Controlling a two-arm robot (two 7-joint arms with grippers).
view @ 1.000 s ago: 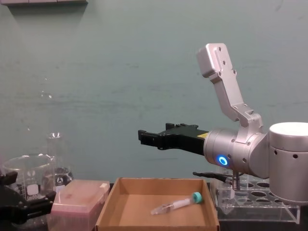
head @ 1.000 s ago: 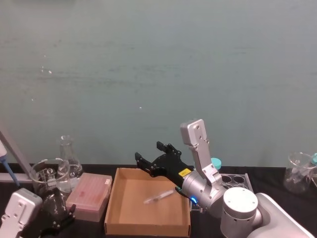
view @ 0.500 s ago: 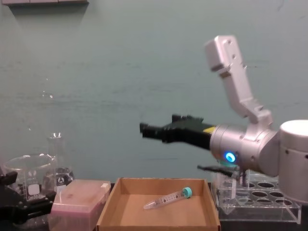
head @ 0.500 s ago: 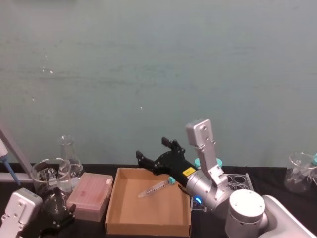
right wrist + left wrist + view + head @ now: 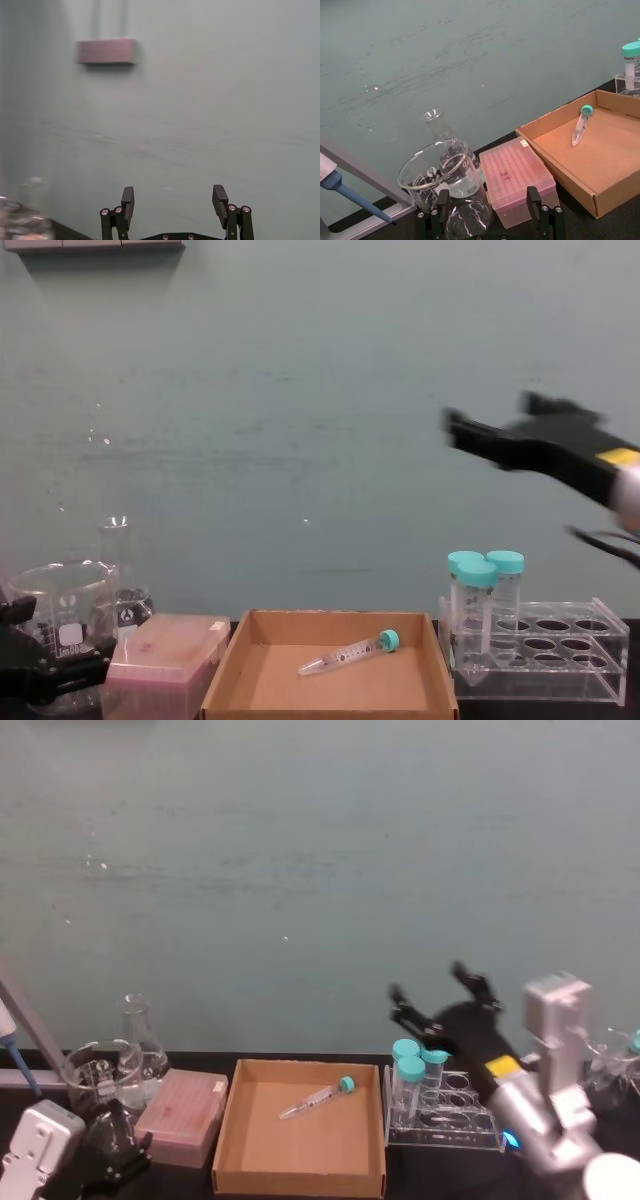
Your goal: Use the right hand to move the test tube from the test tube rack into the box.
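Head view: my right gripper point(image 5: 440, 1000) hangs in the right half of the frame, above the clear rack point(image 5: 445, 1115), its two fingers spread apart and holding nothing. The tube point(image 5: 318, 1098) lies on its side in the brown box point(image 5: 230, 1140), low in the centre, teal cap toward the rack. Three wider teal-capped tubes point(image 5: 408, 1085) stand in the rack's left holes. My left gripper point(image 5: 110, 1160) sits parked at the lower left corner, by the pink-topped case point(image 5: 182, 1115).

Left wrist view: the tube point(image 5: 580, 124) rests flat on the box floor point(image 5: 600, 160) at the right of the frame, cap toward the far wall. My left fingers are open.

Right wrist view: my fingers point(image 5: 127, 200) stand well apart at the bottom edge, with bare wall beyond them.

Chest view: my right gripper point(image 5: 470, 435) is high at the right; the tube point(image 5: 348, 652) lies tilted in the box point(image 5: 222, 680), bottom centre.

I judge the tube light, stiff and slick (it would likely roll on its round side), so any further grasp belongs mid-body, below the cap. The placing looks done.
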